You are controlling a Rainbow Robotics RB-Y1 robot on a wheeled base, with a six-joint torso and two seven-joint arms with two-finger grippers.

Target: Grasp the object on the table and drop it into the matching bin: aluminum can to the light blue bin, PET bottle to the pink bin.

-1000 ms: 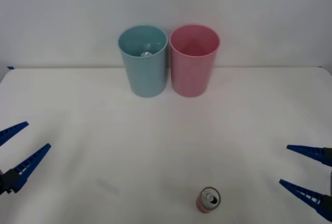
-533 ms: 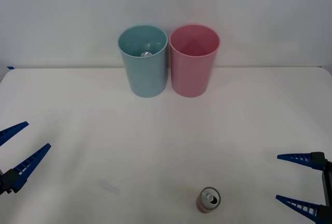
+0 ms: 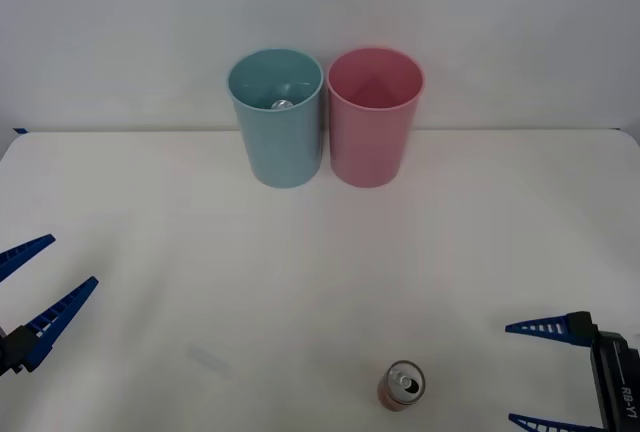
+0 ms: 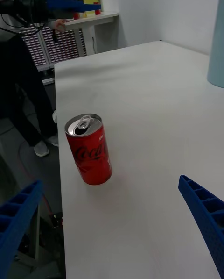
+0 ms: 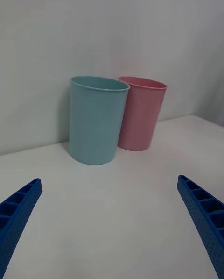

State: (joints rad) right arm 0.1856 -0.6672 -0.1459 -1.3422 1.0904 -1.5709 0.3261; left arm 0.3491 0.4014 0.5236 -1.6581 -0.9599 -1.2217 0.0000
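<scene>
Lab or office – bare white table (image 3: pixel 150 212), blank wall (image 3: pixel 320 2), cluttered shelf (image 4: pixel 86 19) behind

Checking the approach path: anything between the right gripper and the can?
Nothing visible. The right gripper is open, beside the upright can, with only bare table between them; the left gripper waits open at the far side.

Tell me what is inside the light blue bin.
Inside the light blue bin, the front view shows a small silver, round can-like top low against the far wall. The near wall covers the bin's floor and whatever lies below that top, so nothing more can be told.
</scene>
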